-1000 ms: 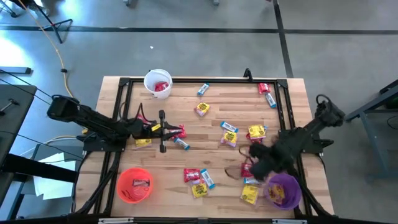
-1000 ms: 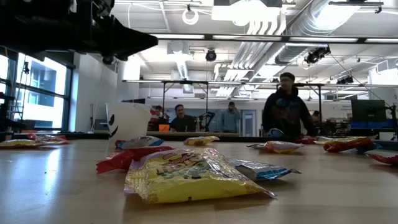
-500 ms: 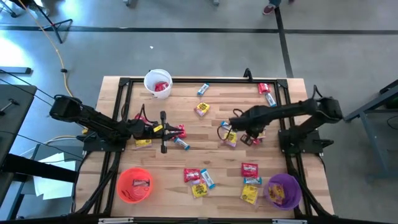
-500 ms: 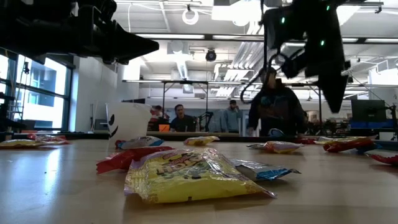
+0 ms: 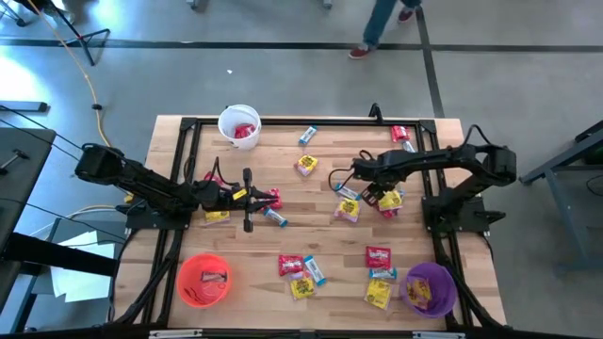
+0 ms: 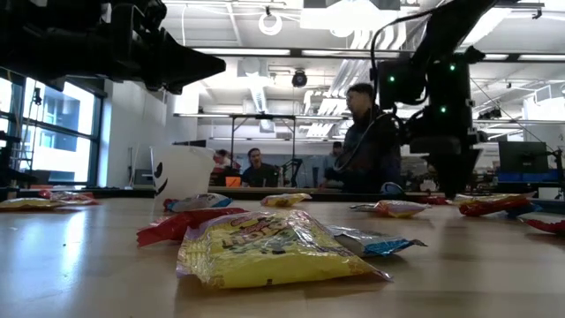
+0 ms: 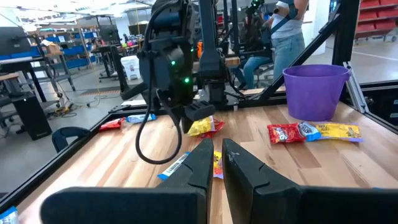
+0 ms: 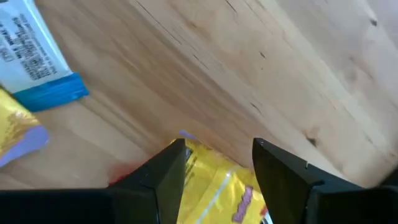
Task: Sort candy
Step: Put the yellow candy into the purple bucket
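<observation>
Red, yellow and blue-and-white candy lies scattered over the wooden table (image 5: 311,235). My left gripper (image 5: 271,198) hangs shut left of the table's middle, high above a red candy (image 5: 276,199); a blue-and-white bar (image 7: 174,167) lies just beside it. My right gripper (image 8: 216,163) stands open, pointing down over a yellow candy (image 8: 214,186) at the middle right (image 5: 388,200). Its fingers stand on either side of that packet's corner; I cannot tell whether they touch it. In the low view that arm (image 6: 441,106) comes down behind the near candies. My left gripper is shut on nothing; of a yellow packet on the table beyond, only a red-and-yellow sliver (image 7: 216,164) shows in the slit between the two fingers. The fingers come from the table's left, nearly level. They hold no packet.
A white cup (image 5: 239,126) with red candy stands at the far left, an orange cup (image 5: 203,280) at the near left, a purple cup (image 5: 429,288) with yellow candy at the near right. A black frame (image 5: 283,122) edges the table. People stand beyond the table.
My right gripper has swung from over the purple cup toward the table's far edge and its middle, and has come down over the yellow candy at the middle right. A person has walked across the room behind.
</observation>
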